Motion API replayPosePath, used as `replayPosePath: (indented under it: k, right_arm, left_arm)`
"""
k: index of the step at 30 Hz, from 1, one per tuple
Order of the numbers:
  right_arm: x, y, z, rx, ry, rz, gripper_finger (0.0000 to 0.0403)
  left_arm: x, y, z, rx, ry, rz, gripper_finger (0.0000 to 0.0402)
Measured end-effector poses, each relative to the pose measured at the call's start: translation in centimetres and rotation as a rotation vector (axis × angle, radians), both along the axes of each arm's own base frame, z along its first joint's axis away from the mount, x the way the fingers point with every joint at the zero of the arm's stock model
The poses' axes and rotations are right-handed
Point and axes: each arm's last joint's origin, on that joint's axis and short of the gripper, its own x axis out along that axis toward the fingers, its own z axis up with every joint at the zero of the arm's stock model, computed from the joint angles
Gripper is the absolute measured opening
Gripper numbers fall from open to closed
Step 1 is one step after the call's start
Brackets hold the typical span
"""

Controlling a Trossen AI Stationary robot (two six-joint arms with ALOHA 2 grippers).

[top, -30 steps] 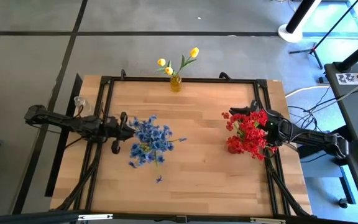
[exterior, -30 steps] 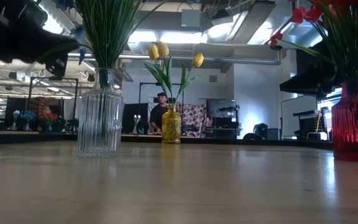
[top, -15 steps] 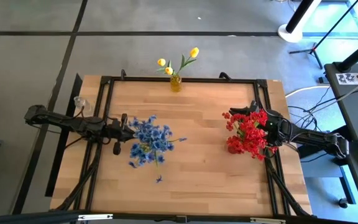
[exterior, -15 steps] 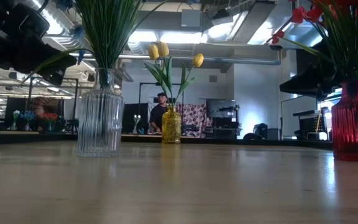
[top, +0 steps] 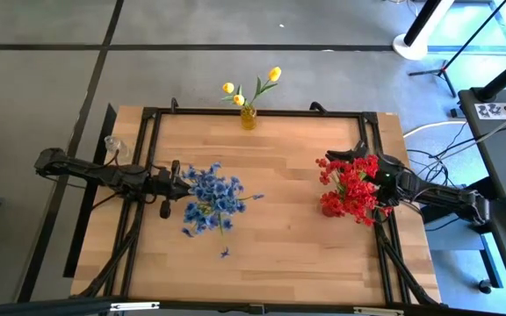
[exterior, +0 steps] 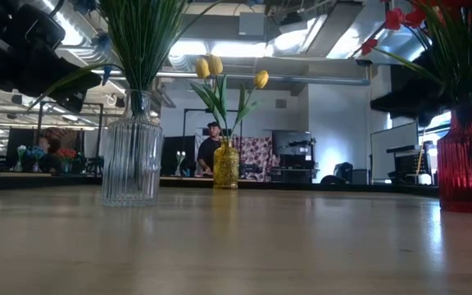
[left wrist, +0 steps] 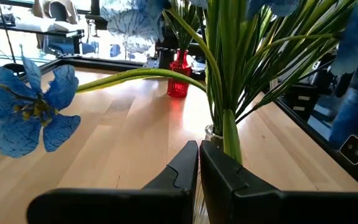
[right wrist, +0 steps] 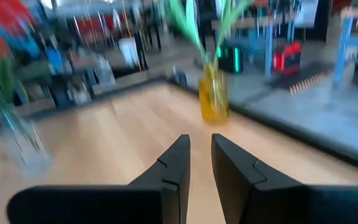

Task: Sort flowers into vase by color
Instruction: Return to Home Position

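On the left side of the wooden table (top: 279,228), my left gripper (left wrist: 199,152) sat clenched on nothing, its fingers pressed almost together, just beside the blue flowers (top: 211,197). Those stood bunched in the transparent vase (exterior: 131,160), left of centre, with one stem drooping sideways across the left wrist view. A blue blossom (top: 225,253) hung over the wood, nearer the front edge.

At the middle of the far edge, the yellow tulips (top: 251,88) stood in a small yellow vase (top: 249,118).

On the right, the red flowers (top: 351,186) filled a red vase (exterior: 467,164). My right gripper (right wrist: 201,146) hovered close against that bunch, fingers a crack apart and holding nothing.

The sorting looked finished, so only the retreat to home remained. I judged it best to draw the left arm straight back from the stems before lifting or turning it, since the drooping stem could snag and tip the clear vase. The right arm would want the same care, backing off clear of the red blossoms first.
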Motion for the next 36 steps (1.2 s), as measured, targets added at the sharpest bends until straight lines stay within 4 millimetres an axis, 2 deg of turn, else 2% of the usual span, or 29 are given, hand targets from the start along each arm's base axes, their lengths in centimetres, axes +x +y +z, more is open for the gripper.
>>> replayPosePath:
  k: [6, 10, 15, 36]
  right_arm:
    - [-0.76, 0.20, 1.18, -0.043, -0.130, -0.014, 0.0067]
    - [-0.57, 0.57, 0.77, -0.046, -0.079, 0.133, 0.0067]
    - [-0.49, 0.82, 0.72, -0.217, -0.006, 0.222, 0.0067]
    - [-0.41, 0.87, 0.76, -0.211, -0.004, 0.203, 0.0067]
  left_arm:
    - [0.00, 0.01, 0.00, 0.000, 0.000, 0.002, 0.0015]
    - [0.00, 0.02, 0.01, -0.001, -0.001, 0.005, 0.0015]
    - [0.00, 0.02, 0.01, 0.000, -0.001, 0.008, 0.0015]
    - [0.00, 0.02, 0.01, 0.001, -0.001, 0.008, 0.0015]
